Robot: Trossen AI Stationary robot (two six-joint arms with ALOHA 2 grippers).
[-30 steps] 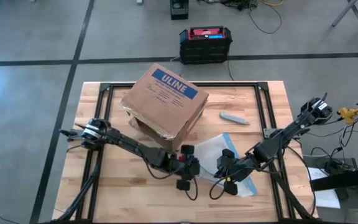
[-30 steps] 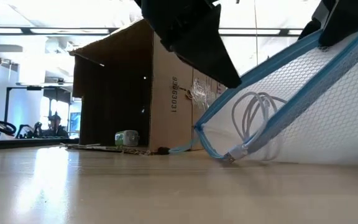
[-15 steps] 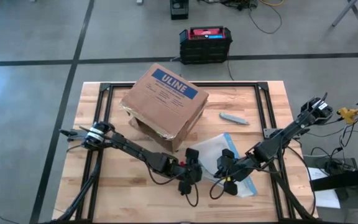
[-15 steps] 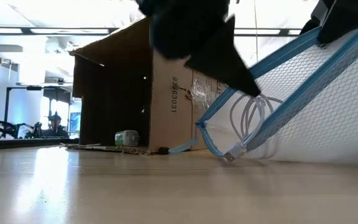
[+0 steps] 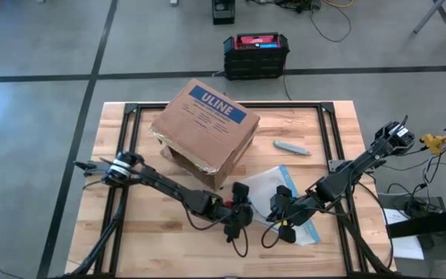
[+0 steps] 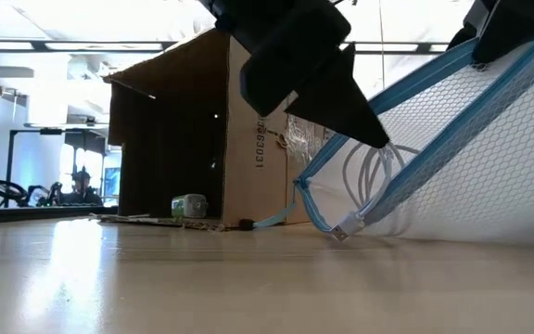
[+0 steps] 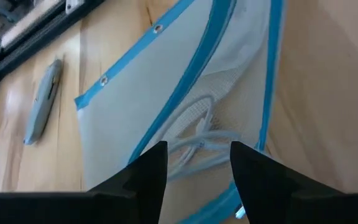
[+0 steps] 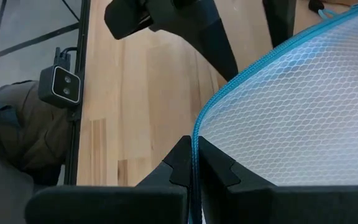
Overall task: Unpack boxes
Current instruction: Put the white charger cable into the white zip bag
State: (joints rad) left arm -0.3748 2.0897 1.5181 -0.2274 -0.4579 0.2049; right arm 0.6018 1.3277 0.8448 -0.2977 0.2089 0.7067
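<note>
Left gripper (image 7: 198,163) moved closer to clear blue-edged mesh zip pouch (image 7: 185,106), fingers apart at opening. Right gripper (image 8: 192,163) clamped on pouch's blue edge. Brown corrugated cardboard box (image 5: 204,128) behind.

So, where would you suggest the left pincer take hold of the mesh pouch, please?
Probably the blue edge, low down, coming from the left arm's side. The right pincer is shut on the pouch higher up and holds it tilted, so that edge stands off the table as a thin ridge the open left pincer can straddle.
</note>
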